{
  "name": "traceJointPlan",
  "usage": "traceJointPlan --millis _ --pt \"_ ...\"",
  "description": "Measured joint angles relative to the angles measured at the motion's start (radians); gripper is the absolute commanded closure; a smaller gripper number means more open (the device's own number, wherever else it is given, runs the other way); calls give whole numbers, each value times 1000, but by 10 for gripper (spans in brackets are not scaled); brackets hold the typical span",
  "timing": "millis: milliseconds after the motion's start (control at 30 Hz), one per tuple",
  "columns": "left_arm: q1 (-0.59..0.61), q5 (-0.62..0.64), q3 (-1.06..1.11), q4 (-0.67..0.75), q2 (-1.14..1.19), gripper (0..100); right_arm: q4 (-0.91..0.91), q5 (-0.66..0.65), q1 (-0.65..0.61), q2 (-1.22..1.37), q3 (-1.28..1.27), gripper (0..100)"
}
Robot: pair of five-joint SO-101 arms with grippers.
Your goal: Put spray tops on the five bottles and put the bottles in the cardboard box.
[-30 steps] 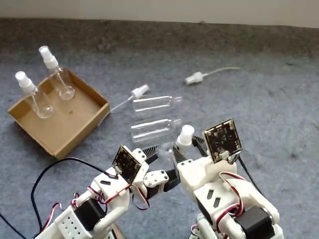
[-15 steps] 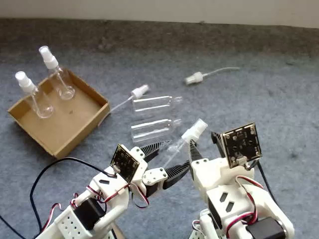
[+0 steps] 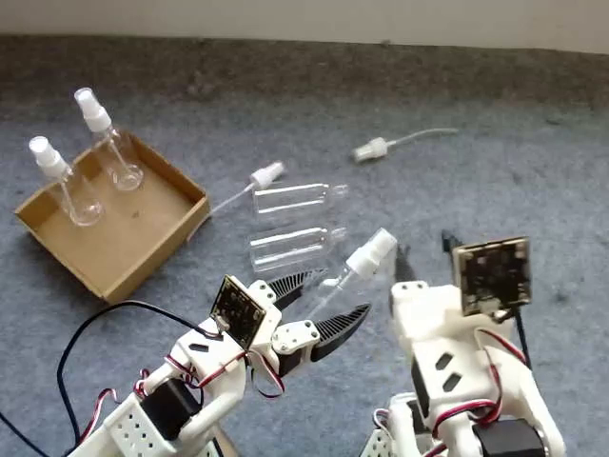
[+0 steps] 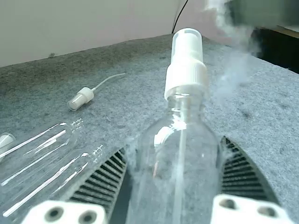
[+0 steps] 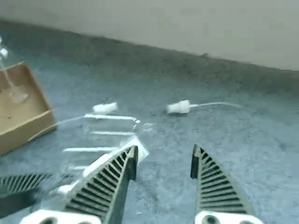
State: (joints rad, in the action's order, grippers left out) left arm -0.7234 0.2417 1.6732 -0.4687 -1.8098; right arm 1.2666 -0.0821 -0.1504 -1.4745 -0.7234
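Remote session: my left claw [image 3: 333, 295] is clenched on the body of a capped bottle [image 4: 175, 158], held tilted above the worktop [image 3: 533, 181]. My right claw [image 5: 163, 156] hangs released nearby. The bottle is clear and empty; I judge it light, slick and thin-walled, so a gentle mid-body hold suits it better than the spray top [image 3: 371, 252]. Two bare bottles [image 3: 290, 198] lie just beyond, with loose tops [image 3: 268, 174] past them. Across open worktop sits the cardboard box [image 3: 157, 252]; two finished bottles [image 3: 62, 181] stand along its far side, and the near half looks free.
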Motion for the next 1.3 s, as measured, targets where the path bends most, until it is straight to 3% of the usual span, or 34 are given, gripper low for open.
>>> traceJointPlan --millis 333,633,1067,1300 --pt "0 0 0 0 0 852 -195 -3 209 84 -3 832" --pt "0 0 0 0 0 851 -390 -3 227 373 -110 833" --pt "0 0 0 0 0 851 -367 -3 -8 384 -120 838" --pt "-2 0 0 0 2 852 -307 -3 -23 384 -120 933"
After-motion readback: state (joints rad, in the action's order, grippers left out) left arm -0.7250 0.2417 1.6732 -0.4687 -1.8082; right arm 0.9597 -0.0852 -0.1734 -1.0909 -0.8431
